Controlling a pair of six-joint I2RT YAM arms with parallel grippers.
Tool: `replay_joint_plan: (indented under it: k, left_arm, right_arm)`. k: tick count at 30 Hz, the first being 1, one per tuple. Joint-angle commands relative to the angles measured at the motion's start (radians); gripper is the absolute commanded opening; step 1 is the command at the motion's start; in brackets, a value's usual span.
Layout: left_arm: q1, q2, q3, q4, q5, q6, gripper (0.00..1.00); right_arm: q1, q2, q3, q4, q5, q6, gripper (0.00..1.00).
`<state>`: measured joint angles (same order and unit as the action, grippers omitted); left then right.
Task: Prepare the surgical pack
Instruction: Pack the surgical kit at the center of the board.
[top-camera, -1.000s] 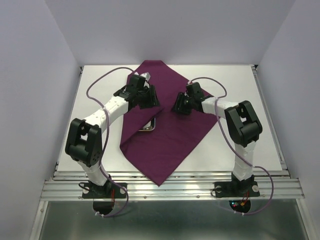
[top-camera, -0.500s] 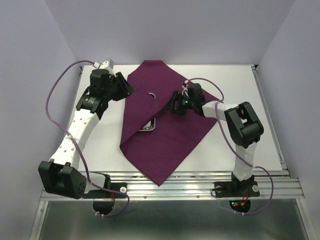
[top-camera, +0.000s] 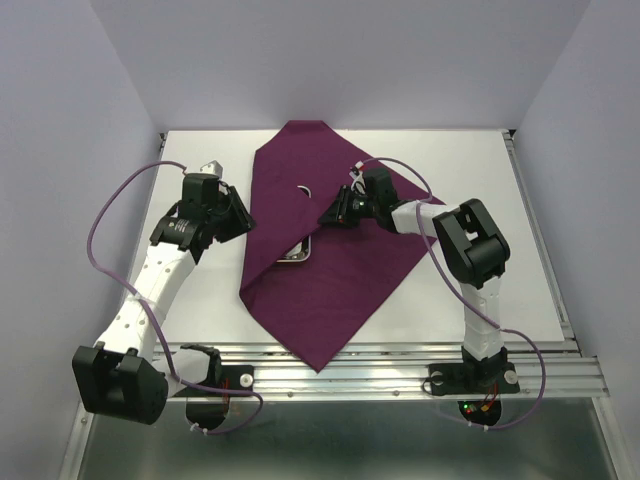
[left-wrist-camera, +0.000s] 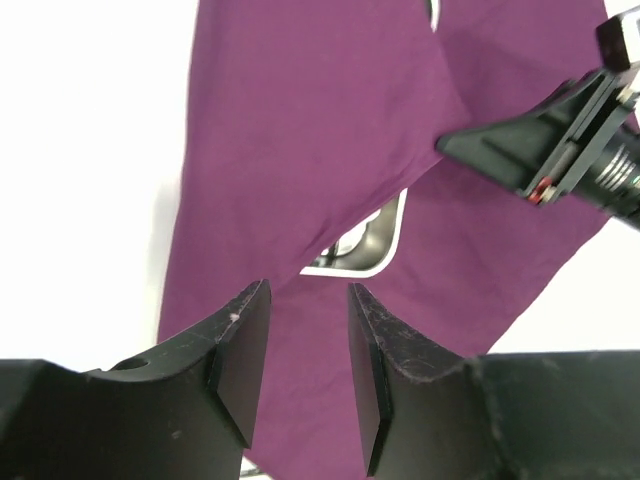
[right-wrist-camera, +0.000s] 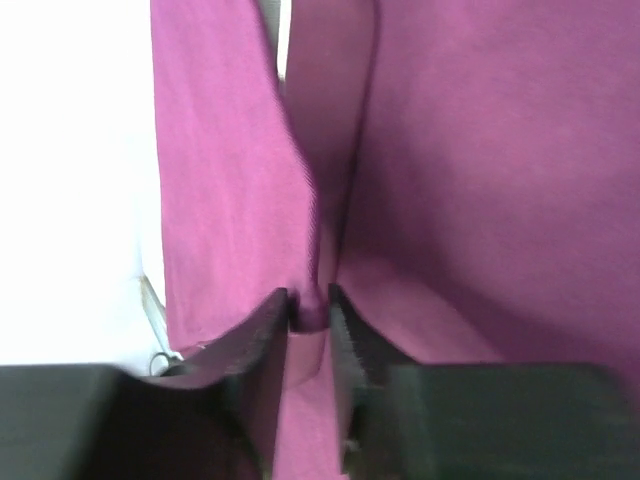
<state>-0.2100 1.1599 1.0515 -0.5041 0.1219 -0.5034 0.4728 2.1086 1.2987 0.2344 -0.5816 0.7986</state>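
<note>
Right claw (right-wrist-camera: 308, 305) pinches a raised fold of the surgical pack (top-camera: 335, 290), which spreads beneath it, long axis running toward the near edge of the bench (top-camera: 530, 250). Left claw (left-wrist-camera: 308, 300), half open and empty, hovers just left of the cloth.

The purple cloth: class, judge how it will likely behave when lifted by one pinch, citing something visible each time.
Probably floppy: the cloth bunches into a thin ridge between the fingers of the right gripper. Likely light and thin: it drapes over the tray in soft folds. Lifted there, it would probably sag and trail, not rise flat.
</note>
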Motion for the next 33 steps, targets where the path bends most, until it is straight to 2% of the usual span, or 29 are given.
replay_joint_plan:
  k: [1, 2, 4, 5, 11, 13, 14, 18, 22, 28, 33]
  left_arm:
    - [-0.002, -0.08, -0.034, -0.06, -0.033, 0.011, 0.47]
    - [0.0, -0.086, -0.05, -0.069, -0.033, 0.014, 0.47]
    - [0.0, -0.088, -0.062, -0.1, -0.033, 0.014, 0.47]
    - [0.0, -0.095, -0.076, -0.111, -0.031, 0.014, 0.47]
    - [-0.003, -0.129, -0.18, -0.067, 0.028, -0.01, 0.46]
    - [-0.003, -0.124, -0.24, -0.034, 0.05, -0.024, 0.4]
    - [-0.002, -0.121, -0.261, -0.016, 0.051, -0.032, 0.4]
    - [-0.002, -0.086, -0.314, 0.061, 0.041, -0.072, 0.14]
    - [-0.002, -0.06, -0.323, 0.079, -0.001, -0.093, 0.01]
    - [-0.003, -0.054, -0.352, 0.16, 0.087, -0.113, 0.0]
    - [-0.005, -0.026, -0.367, 0.121, 0.059, -0.132, 0.0]
  right_arm:
    - [0.009, 0.019, 0.062, 0.082, -0.04, 0.02, 0.22]
    - [0.009, 0.024, 0.065, 0.088, -0.044, 0.024, 0.12]
    - [0.009, 0.022, 0.063, 0.089, -0.034, 0.027, 0.02]
    - [0.009, 0.019, 0.057, 0.089, -0.026, 0.027, 0.01]
    - [0.009, 0.025, 0.045, 0.076, 0.029, 0.013, 0.01]
    - [0.009, 0.045, 0.059, 0.062, 0.029, 0.005, 0.01]
    - [0.009, 0.051, 0.06, 0.062, 0.032, 0.004, 0.01]
    - [0.0, 0.05, 0.053, 0.04, 0.066, -0.021, 0.01]
    - [-0.01, 0.045, 0.05, 0.028, 0.072, -0.032, 0.01]
    - [-0.01, 0.059, 0.065, 0.013, 0.062, -0.039, 0.01]
    - [-0.01, 0.063, 0.068, 0.011, 0.063, -0.035, 0.01]
